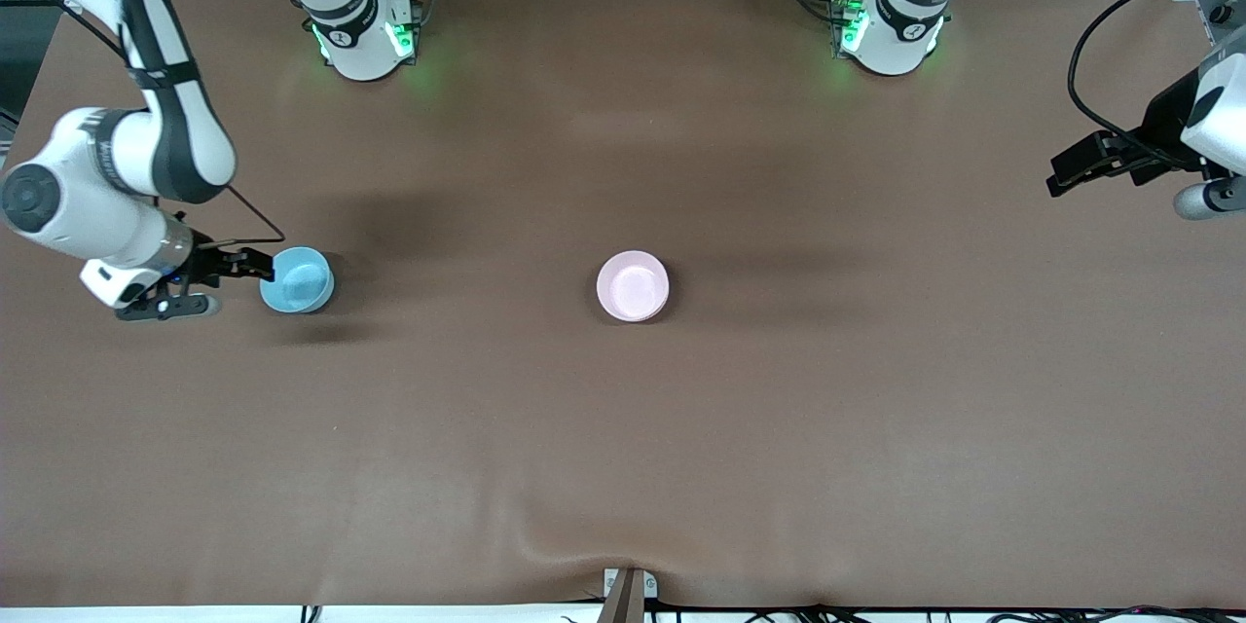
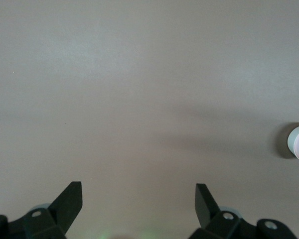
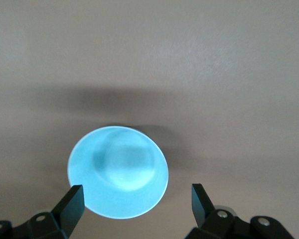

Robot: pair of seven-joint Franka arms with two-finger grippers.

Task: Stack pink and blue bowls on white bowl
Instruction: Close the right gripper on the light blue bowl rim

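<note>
Blue bowl (image 3: 118,172) below right tool (image 3: 137,204) fingers

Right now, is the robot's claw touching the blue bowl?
Cannot tell. In the right wrist view the right gripper is open above the blue bowl, one finger overlapping its rim, but no view plainly shows contact or a gap.

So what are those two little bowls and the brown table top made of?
The blue bowl and pink bowl look like smooth plastic: plain even colour, thin rims, soft sheen. The pink one seems to sit in a white bowl. The table cover looks like matte brown sheet, perhaps vinyl or paper; it ripples near the front edge.
</note>
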